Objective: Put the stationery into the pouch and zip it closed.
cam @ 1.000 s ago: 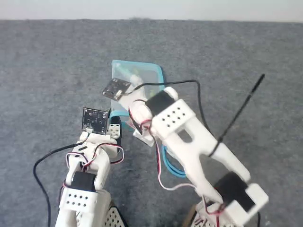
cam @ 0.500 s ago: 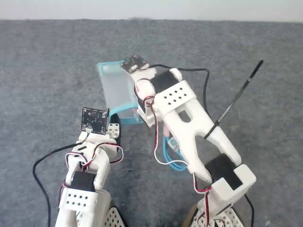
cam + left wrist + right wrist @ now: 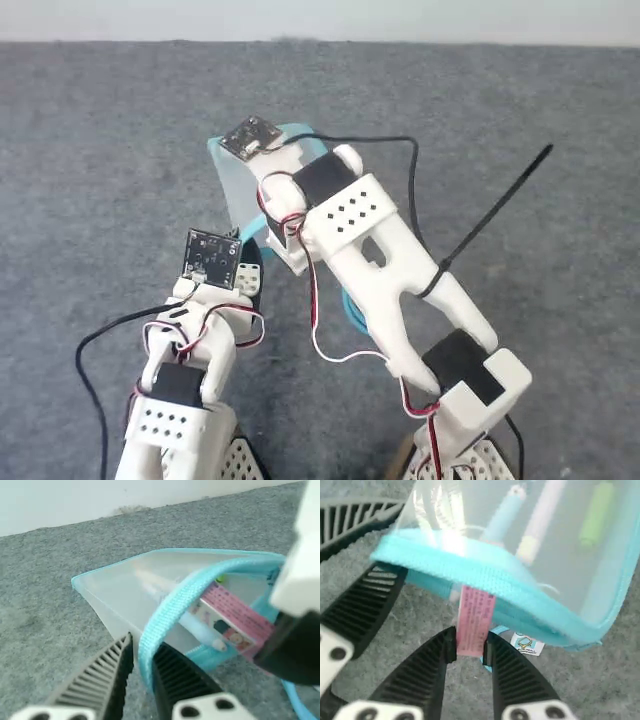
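A clear pouch with teal trim stands tilted up off the grey carpet between the two arms. Inside it lie a blue pen, a white pen and a green one. My right gripper is shut on a pink eraser reaching into the pouch's open mouth. My left gripper is shut on the teal edge of the pouch's mouth, close beside the right arm's black fingers. From above, the left gripper sits just below the pouch.
Grey carpet covers the whole table, with a pale wall along the far side. A thin blue loop lies on the carpet under the right arm. A black strip sticks out from the right arm.
The right gripper has lifted the pink eraser a little and shifted it left. The left arm has barely moved, and its gripper was already shut.
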Robot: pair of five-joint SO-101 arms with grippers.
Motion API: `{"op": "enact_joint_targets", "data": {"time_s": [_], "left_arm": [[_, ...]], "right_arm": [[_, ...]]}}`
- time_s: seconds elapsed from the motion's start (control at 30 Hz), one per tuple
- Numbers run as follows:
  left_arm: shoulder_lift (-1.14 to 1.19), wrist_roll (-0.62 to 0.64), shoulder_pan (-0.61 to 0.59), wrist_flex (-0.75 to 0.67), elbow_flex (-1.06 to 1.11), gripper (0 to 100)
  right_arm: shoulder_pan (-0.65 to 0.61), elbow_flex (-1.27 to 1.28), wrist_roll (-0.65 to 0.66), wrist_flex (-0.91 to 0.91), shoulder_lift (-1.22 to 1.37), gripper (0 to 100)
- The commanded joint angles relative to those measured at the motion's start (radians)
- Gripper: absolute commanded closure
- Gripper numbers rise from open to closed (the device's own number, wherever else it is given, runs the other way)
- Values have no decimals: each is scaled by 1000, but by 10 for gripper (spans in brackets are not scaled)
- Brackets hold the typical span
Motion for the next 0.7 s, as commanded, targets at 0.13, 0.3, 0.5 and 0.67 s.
{"op": "enact_joint_targets", "data": {"time_s": [0.13,0.3,0.5,0.67], "left_arm": [[-15,-12,43,-3,-12,987],[-14,-12,43,-3,-12,987],[-11,-12,48,-3,-12,987],[-11,-12,49,-3,-10,987]], "right_arm": [[-7,-150,43,116,24,991],[64,-158,43,114,90,991],[117,-252,-18,47,110,991],[107,-278,-60,-62,111,984]]}}
